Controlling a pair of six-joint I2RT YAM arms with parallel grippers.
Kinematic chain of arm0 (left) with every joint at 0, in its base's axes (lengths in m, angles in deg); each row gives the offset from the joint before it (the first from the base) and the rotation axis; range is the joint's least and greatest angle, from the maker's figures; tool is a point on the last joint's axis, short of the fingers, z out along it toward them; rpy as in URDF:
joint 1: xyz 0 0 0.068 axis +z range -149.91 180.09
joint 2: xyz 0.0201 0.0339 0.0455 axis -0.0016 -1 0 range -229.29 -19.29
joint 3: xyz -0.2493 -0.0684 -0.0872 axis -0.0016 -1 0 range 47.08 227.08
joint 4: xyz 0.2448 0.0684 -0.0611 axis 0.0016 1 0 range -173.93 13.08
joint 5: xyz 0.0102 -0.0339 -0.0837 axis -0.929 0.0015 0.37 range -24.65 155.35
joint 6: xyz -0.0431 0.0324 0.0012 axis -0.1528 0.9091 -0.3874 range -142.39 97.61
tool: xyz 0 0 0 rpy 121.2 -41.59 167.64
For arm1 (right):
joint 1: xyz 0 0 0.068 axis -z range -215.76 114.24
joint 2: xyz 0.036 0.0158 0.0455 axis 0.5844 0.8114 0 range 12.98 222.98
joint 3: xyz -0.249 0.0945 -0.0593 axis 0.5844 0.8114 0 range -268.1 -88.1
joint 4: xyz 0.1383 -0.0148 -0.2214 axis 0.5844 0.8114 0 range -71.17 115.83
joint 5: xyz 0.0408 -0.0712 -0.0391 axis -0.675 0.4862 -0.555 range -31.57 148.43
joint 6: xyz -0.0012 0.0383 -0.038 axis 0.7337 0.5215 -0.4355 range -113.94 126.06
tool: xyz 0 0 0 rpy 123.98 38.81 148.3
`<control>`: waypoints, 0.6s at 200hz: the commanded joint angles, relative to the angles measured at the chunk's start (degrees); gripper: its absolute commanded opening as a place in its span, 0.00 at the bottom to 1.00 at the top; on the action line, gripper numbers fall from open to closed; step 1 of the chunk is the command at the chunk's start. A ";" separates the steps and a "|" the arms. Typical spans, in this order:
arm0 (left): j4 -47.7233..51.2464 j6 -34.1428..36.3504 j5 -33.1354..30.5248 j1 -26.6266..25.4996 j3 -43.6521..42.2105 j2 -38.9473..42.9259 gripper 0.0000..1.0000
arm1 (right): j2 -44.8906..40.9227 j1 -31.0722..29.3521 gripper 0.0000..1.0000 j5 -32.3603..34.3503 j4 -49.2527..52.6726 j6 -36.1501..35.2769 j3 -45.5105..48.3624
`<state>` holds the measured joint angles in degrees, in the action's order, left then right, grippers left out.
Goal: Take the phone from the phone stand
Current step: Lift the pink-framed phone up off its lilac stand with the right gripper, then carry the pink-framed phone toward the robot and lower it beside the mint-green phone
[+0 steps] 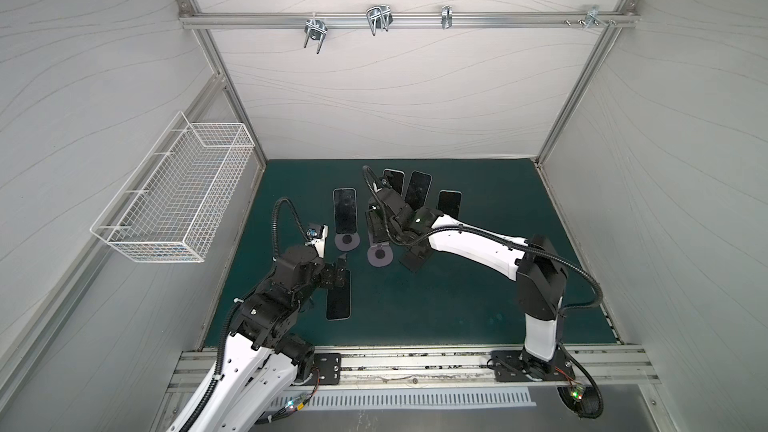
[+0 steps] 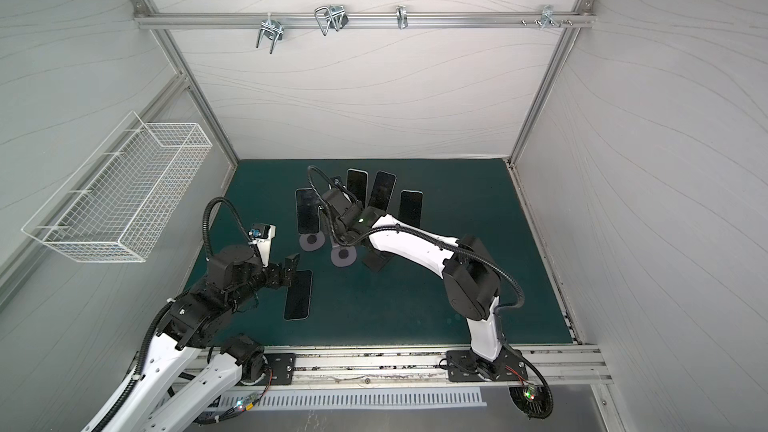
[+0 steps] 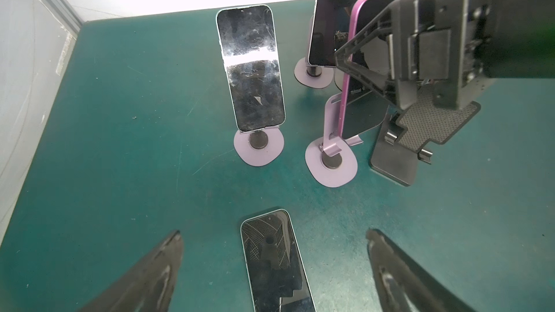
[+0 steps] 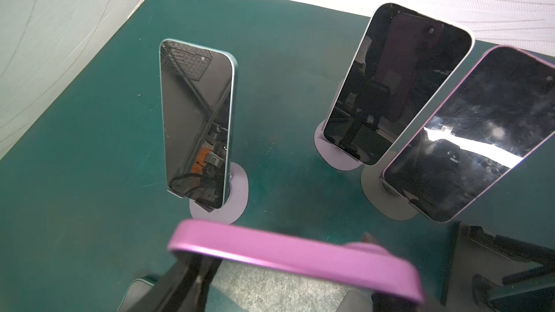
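A pink-edged phone (image 3: 346, 91) stands nearly upright in a lavender phone stand (image 3: 330, 163), its lower end down at the stand's lip. My right gripper (image 3: 371, 55) is shut on the phone's upper part, one finger on each long side edge. In the right wrist view the phone's pink top edge (image 4: 294, 253) runs across my right gripper (image 4: 288, 277). In both top views the right gripper (image 1: 376, 222) (image 2: 332, 218) covers this phone above the stand's round base (image 1: 380, 256) (image 2: 344, 256). My left gripper (image 3: 274, 234) (image 1: 338, 270) hangs open over a flat phone (image 3: 276, 265) without touching it.
Another phone (image 1: 345, 209) leans in a lavender stand on the left. Three more phones (image 1: 417, 193) stand behind the right gripper. An empty black stand (image 3: 420, 133) sits right beside the held phone. A white wire basket (image 1: 174, 197) hangs on the left wall.
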<state>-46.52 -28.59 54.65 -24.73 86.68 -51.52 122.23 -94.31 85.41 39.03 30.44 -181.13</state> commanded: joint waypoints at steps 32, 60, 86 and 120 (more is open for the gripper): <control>3.08 -2.33 -1.24 -0.23 3.64 0.89 0.96 | -6.31 -1.50 0.55 0.68 4.80 1.06 -3.92; 6.65 -6.17 0.39 -0.22 7.78 1.99 0.96 | -9.10 -2.97 0.52 1.14 7.85 3.03 -3.05; 10.50 -9.74 2.52 -0.23 11.76 1.87 0.95 | -11.54 -4.57 0.49 1.13 11.16 5.43 -2.26; 18.19 -13.89 4.65 -0.23 16.90 -0.10 0.93 | -14.21 -7.54 0.47 1.65 16.49 9.05 -1.81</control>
<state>-35.11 -37.75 57.15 -24.73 99.29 -50.25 111.48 -99.88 85.59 50.86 35.32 -182.51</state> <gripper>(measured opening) 0.940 0.743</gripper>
